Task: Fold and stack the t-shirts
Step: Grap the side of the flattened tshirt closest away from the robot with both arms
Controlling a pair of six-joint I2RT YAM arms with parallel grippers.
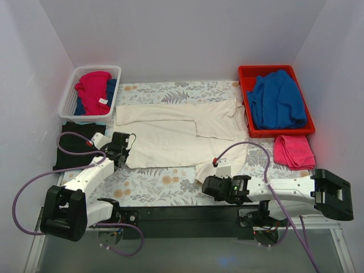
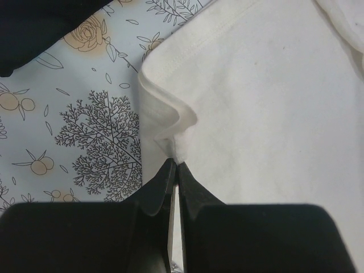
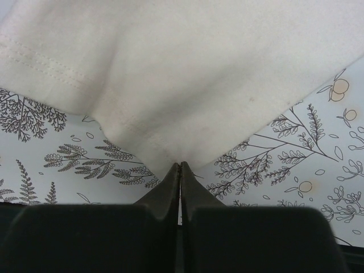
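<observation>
The cream-white cloth t-shirt [image 1: 170, 133] lies spread mid-frame on the floral-covered desk [image 1: 153, 187], long axis left to right. The left pincer [image 2: 175, 166] is clenched on its lower-left corner and the right pincer [image 3: 181, 166] on its lower-right edge — the cloth extends up-frame from both.

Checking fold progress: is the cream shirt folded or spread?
Mostly spread: the cream shirt lies wide and flat on the tablecloth, no compact fold.

Bright, even, diffuse light; soft faint shadows; near fingers [image 2: 154, 198] dark and slightly blurred.
</observation>
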